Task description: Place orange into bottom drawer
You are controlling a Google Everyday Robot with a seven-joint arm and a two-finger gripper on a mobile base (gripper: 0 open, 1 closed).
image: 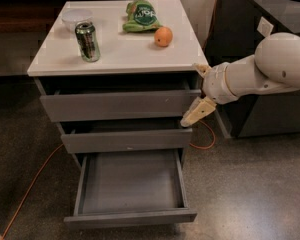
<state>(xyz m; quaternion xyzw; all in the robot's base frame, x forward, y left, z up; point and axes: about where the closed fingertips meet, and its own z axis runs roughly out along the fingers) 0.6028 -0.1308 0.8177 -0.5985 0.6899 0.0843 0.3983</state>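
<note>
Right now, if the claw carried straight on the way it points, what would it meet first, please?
Probably the right end of the top drawer, just left of the open claw; depth is unclear, so it might pass in front.

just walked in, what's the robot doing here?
The bottom drawer is pulled out, nothing in it. The orange sits on the cabinet top beside the green snack bag, not yet picked up. The gripper hangs open off the cabinet's right front corner, level with the top drawer, holding nothing.
</note>
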